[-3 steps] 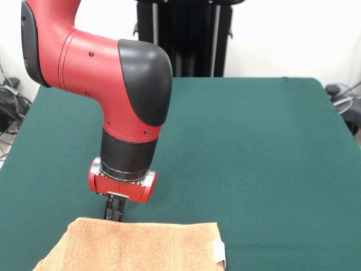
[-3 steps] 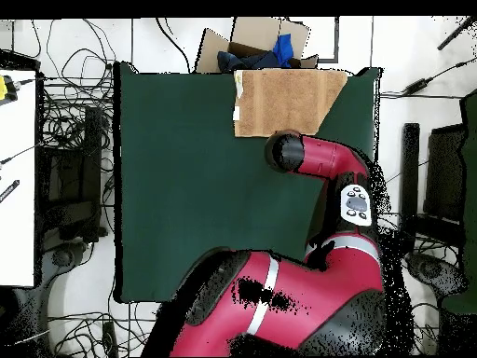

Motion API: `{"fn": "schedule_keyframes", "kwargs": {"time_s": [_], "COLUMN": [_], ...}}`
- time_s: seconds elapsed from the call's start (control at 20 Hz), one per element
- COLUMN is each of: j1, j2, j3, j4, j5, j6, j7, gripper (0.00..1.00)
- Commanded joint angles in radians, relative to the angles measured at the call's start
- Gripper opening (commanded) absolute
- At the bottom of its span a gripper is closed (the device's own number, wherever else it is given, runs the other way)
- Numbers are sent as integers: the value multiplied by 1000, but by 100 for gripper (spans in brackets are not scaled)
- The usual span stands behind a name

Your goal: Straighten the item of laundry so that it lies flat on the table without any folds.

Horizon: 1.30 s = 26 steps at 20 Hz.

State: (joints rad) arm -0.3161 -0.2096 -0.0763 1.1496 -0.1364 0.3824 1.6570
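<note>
The item of laundry, a peach-orange terry towel, lies spread at the near edge of the dark green table, cut off by the picture's bottom. White tags hang at its right edge. My gripper points straight down at the towel's far edge, near its left corner. Its fingers are shut, with their tips touching the cloth edge; whether cloth is pinched between them I cannot tell. In the overhead view the towel lies flat by the table's top edge, and the arm's wrist hides the gripper.
In the overhead view an open cardboard box with blue cloth sits just past the table edge beside the towel. Cables lie on the floor around the table. A black stand rises behind the far edge.
</note>
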Motion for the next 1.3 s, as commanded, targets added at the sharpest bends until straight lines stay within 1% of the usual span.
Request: {"fn": "schedule_keyframes", "kwargs": {"time_s": [0.05, 0.45, 0.5, 0.6, 0.7, 0.8, 0.85, 1.0, 1.3], "j1": [7, 0, -1, 2, 1, -1, 0, 2, -3], "j2": [-4, -48, -48, -47, -51, -53, -49, -41, -41], "j3": [31, 46, 48, 44, 46, 52, 58, 51, 57], "j4": [48, 86, 86, 78, 83, 84, 76, 73, 71], "j5": [8, 5, 3, 9, 18, 12, -2, 0, 0], "j6": [6, 33, 38, 78, 90, 75, 72, 54, 57], "j7": [138, 113, 108, 102, 109, 102, 80, 99, 92], "gripper": [0, 0, 100, 100, 100, 100, 100, 100, 100]}}
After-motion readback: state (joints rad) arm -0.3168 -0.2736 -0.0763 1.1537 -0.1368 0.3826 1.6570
